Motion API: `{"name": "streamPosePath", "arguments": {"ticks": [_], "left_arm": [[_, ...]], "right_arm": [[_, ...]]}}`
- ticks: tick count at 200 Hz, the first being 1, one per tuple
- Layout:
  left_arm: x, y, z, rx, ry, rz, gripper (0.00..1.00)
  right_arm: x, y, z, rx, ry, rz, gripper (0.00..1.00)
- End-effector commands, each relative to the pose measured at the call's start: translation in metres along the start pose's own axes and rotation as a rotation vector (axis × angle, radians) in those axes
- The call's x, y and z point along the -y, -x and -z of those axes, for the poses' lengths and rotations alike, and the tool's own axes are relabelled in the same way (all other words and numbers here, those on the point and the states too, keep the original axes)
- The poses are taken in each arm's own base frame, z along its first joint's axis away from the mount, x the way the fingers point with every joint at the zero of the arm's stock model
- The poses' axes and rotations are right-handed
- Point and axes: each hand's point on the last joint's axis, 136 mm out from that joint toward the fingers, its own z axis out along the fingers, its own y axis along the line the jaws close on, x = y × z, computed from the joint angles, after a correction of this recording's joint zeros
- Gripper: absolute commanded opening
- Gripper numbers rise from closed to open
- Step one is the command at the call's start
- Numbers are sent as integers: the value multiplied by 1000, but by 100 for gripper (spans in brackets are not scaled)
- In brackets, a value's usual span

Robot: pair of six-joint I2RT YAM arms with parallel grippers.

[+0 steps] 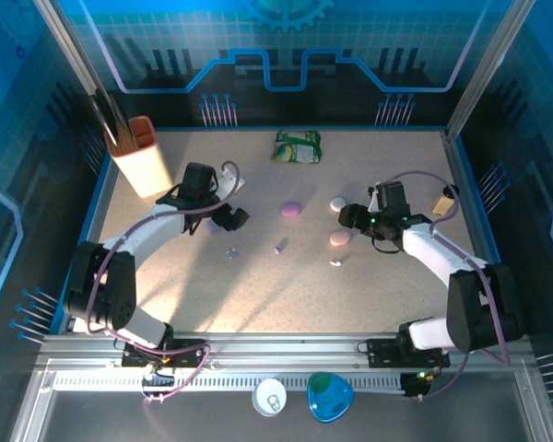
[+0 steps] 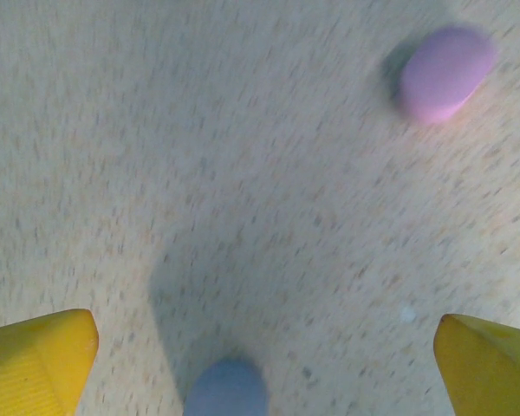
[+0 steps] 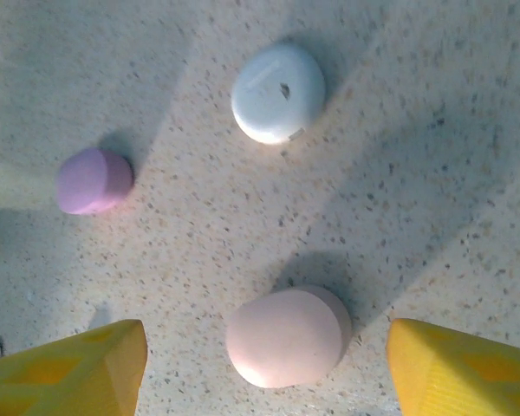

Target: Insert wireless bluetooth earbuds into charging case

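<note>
Top view: speckled beige worktop (image 1: 258, 304) inside blue-lit enclosure, grid-pattern walls (image 1: 369, 37). Lilac earbud (image 1: 278, 247), pale earbud (image 1: 231, 253) and white earbud (image 1: 335, 262) lie loose mid-worktop, between left pincer (image 1: 226, 221) and right pincer (image 1: 352, 219).

Left wrist: left pincer spread wide, empty; yellow fingers (image 2: 35, 364) far apart; bluish rounded object (image 2: 226, 392) low between them; lilac case (image 2: 445, 73) upper right.

Right wrist: right pincer open, tips flanking pink case (image 3: 286, 336), not touching. White case (image 3: 278, 93) beyond.

I saw three tiny earbuds (image 1: 278, 247) lying loose in the middle of the desk (image 1: 258, 295); a closed lilac case (image 1: 291, 209), white case (image 1: 337, 203) and pink case (image 1: 339, 238) lay near them.
</note>
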Motion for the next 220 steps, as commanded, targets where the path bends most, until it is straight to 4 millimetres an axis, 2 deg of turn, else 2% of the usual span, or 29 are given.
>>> {"name": "streamPosePath", "arguments": {"ticks": [1,62,112,125,143,160,191,211,215,220], "left_arm": [[-4,-44,-2,-216,-29,55,99],[-23,-82,-18,-397,-39,93,95],[-23,-93,-36,-423,-51,96,88],[-23,-96,-39,-431,-50,100,80],[-23,-98,-43,-433,-51,104,61],[-22,-98,-45,-427,-57,115,58],[-22,-95,-45,-417,-61,123,39],[-22,-92,-44,-400,-57,126,38],[-21,-90,-43,-391,-62,128,35],[-21,-86,-42,-378,-63,129,34]], "right_arm": [[-7,-6,5,-24,-29,56,74],[-24,-12,-1,-48,-19,96,74],[-29,-13,-5,-56,-8,109,74],[-29,-13,-6,-59,-11,113,74],[-28,-14,-6,-61,-14,120,73],[-28,-14,-6,-61,-12,121,73],[-33,-13,-4,-65,4,123,73],[-39,-16,0,-73,24,128,73],[-41,-17,1,-75,27,131,73],[-50,-8,6,-54,45,141,73]]}}
